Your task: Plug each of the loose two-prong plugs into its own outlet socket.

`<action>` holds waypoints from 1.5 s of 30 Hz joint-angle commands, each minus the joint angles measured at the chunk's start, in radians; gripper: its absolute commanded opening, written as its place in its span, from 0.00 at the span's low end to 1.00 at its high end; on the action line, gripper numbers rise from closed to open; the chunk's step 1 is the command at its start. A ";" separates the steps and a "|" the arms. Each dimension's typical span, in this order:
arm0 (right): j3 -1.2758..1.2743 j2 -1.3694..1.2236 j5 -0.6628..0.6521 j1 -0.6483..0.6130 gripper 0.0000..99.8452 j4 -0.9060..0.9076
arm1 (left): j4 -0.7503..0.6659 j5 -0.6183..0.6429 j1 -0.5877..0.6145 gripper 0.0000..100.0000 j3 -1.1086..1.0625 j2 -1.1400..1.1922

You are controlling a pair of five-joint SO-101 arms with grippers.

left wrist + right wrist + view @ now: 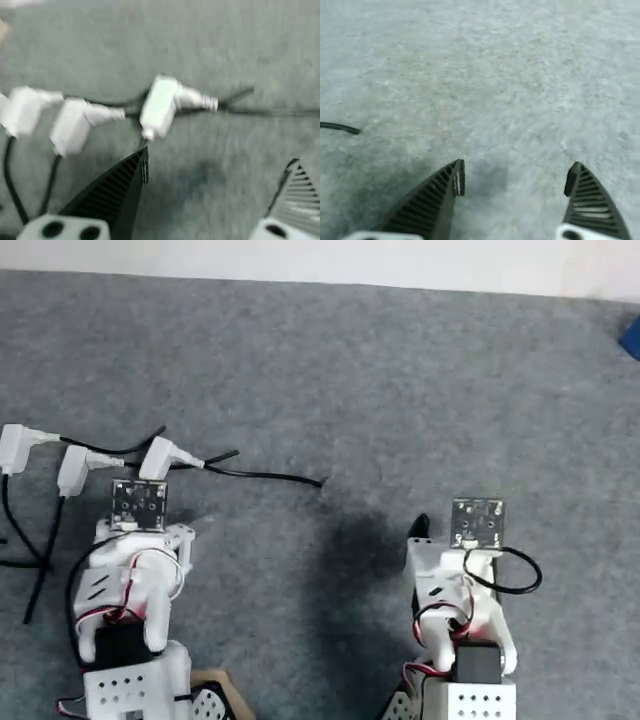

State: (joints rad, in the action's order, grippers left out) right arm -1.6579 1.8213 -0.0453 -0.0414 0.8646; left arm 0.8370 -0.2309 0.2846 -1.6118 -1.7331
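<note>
At least four two-prong plugs (75, 468) lay on grey carpet (400, 390), cords (260, 476) crossed. Left gripper (218, 160), wide open, empty, hovered just beside the end plug (160, 107); right gripper (516, 175), open, empty, well apart from it. Risk: lifting could drag neighbours by tangled cords.

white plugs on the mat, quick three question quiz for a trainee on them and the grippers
1. How many white plugs lie on the grey mat?
2. True or false: the right gripper holds a plug.
3. In the high view, which plug is nearest the left gripper? A leftmost, B middle, C rightmost.
Key: 1 at least four; 2 false, it is open over bare mat; 3 C.
</note>
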 commanded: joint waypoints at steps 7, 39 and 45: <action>-0.156 0.002 -0.011 0.151 0.32 0.271 | 0.124 0.009 0.013 0.40 -0.085 -0.077; -0.156 0.004 -0.011 0.153 0.32 0.371 | 0.133 0.006 0.015 0.40 -0.085 -0.071; -0.156 0.004 -0.011 0.153 0.32 0.371 | 0.133 0.006 0.015 0.40 -0.085 -0.071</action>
State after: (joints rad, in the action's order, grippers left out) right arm -1.6594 1.8213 -0.0483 0.0982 1.2236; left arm 0.9674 -0.2309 0.2846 -1.6778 -1.7975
